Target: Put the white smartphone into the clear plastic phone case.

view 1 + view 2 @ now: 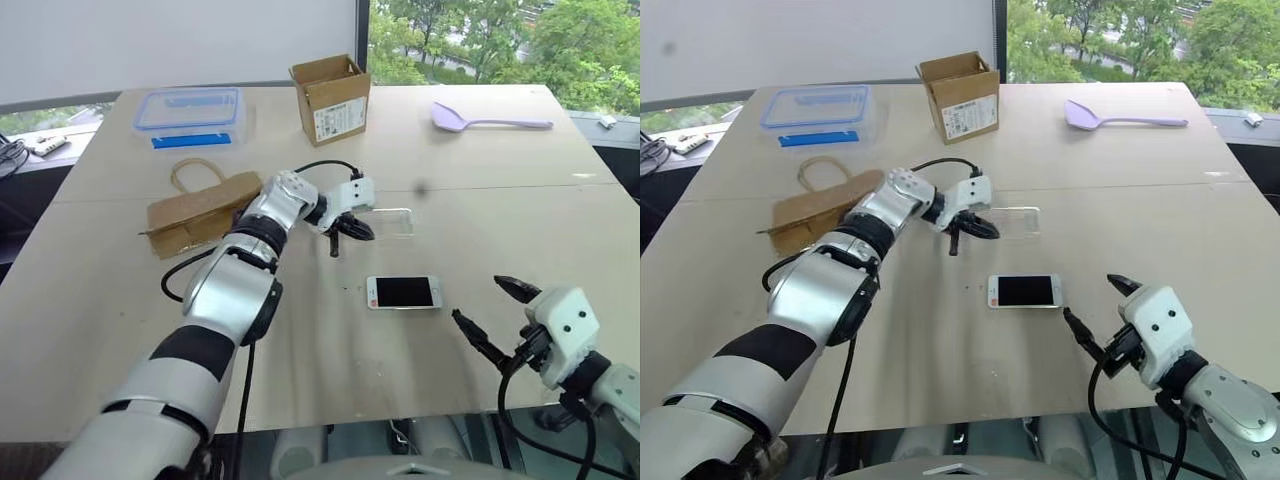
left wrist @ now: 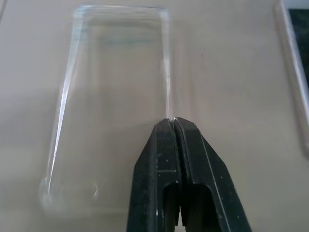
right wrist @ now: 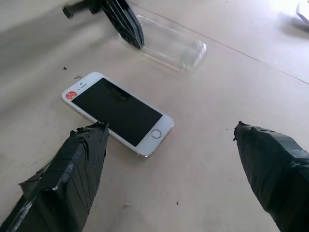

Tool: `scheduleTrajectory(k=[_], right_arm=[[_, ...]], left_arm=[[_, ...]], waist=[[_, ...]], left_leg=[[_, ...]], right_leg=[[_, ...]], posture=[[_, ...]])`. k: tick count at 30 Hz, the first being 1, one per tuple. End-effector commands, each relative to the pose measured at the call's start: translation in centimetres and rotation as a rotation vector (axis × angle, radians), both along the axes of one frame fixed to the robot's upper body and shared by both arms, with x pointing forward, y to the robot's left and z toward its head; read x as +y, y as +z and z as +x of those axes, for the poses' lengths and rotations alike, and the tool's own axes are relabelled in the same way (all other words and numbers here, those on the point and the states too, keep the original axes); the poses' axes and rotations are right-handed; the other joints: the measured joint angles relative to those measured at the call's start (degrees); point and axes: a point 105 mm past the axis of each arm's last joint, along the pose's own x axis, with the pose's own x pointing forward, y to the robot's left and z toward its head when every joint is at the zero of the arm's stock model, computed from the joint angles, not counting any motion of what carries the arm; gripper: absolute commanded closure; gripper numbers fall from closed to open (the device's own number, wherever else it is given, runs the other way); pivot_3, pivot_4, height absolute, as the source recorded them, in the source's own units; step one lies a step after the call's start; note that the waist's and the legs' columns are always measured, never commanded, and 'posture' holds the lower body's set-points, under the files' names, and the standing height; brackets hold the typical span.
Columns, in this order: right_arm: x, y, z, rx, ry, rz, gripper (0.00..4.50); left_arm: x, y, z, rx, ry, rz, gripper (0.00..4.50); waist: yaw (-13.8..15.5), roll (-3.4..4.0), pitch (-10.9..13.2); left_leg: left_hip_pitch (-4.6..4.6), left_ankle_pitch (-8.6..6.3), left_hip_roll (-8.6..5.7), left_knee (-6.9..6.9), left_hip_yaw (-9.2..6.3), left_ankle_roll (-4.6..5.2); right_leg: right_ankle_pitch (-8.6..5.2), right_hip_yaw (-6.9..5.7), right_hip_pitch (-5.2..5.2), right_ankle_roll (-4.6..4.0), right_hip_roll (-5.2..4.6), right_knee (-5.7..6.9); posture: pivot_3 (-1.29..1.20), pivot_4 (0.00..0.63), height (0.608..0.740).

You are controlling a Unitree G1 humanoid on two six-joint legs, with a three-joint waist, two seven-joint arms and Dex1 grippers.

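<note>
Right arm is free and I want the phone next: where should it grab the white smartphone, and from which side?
The white smartphone lies flat, screen up, apart from the clear plastic phone case. Probably best to bring the open right gripper down from above and pinch across the two long edges near the middle; the flat face gives no grip.

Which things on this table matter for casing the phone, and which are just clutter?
Job:
- white smartphone with black screen, flat on the table
- clear plastic phone case, beyond it
- left gripper, shut on the case's edge
- right gripper, open, near the phone

Lying about:
- clear food box with blue lid
- open cardboard box
- brown paper bag
- lilac plastic spatula
</note>
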Motion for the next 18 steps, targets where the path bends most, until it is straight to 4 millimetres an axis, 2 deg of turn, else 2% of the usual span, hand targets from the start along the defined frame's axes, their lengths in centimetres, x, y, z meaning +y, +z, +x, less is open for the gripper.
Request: scheduleTrajectory(k=[1,6,9,12,18], right_arm=[[0.8,0.7,-0.6,-0.014,0.076,-0.020,0.00],[1.2,0.3,-0.3,0.014,0.152,-0.014,0.00],[1.6,0.2,0.3,0.024,0.204,-0.005,0.00],[2.0,0.2,0.8,0.031,0.256,-0.009,0.00],[2.0,-0.4,0.7,0.055,0.299,-0.024,0.00]], left_arm=[[1.9,1.7,-0.6,0.025,-0.028,-0.084,4.48],[5.9,1.0,-3.4,0.031,-0.020,-0.085,4.48],[7.3,1.0,-5.6,0.041,0.025,-0.122,4.48],[7.8,1.2,-7.9,0.056,0.030,-0.153,4.48],[8.2,-0.5,-10.7,0.059,0.018,-0.102,4.48]], waist=[[0.0,0.00,0.0],[-0.3,0.03,0.0],[0.0,0.02,0.0],[0.3,0.00,0.0],[0.2,0.02,0.0]], left_leg=[[0.00,0.00,0.00,0.00,0.00,0.00],[0.04,0.00,0.06,0.00,0.03,0.00],[0.03,0.00,0.07,0.03,0.02,0.00],[0.03,0.00,0.08,0.07,0.00,0.00],[0.08,0.00,0.05,0.08,0.00,-0.01]], right_leg=[[0.00,0.00,0.00,0.00,0.00,0.01],[0.03,0.04,0.00,-0.06,0.00,0.04],[0.03,0.03,0.00,-0.06,0.00,0.06],[0.01,0.01,0.02,-0.04,-0.02,0.08],[-0.01,0.04,0.08,-0.02,-0.02,0.07]], posture=[[0.00,0.150,0.740],[0.00,0.150,0.740],[0.00,0.150,0.740],[0.00,0.150,0.740],[0.00,0.150,0.740]])
